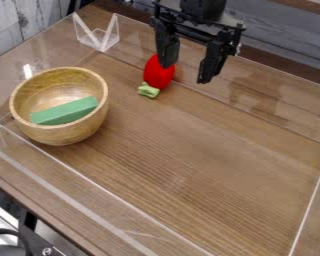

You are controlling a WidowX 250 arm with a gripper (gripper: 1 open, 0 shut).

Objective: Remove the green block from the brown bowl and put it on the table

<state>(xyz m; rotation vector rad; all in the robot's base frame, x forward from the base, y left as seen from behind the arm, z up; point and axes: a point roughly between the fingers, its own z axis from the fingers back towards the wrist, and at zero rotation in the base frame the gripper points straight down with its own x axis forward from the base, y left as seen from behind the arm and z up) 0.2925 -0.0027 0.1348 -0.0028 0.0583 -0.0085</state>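
place: robot lab test bench | evidence: wood-grain table (216,150) fenced by clear acrylic walls (69,205), robot arm (190,10) mounted overhead

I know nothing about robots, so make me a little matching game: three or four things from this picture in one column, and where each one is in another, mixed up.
Things:
1. flat green block
2. round light-brown wooden bowl
3. black robot claw
4. red rounded object with a light-green piece

Places:
A. hanging open near the table's far edge
B. lying inside the bowl
C. on the table just under the claw
D. standing on the table's left side

Pairs: 1-B, 2-D, 3-A, 4-C
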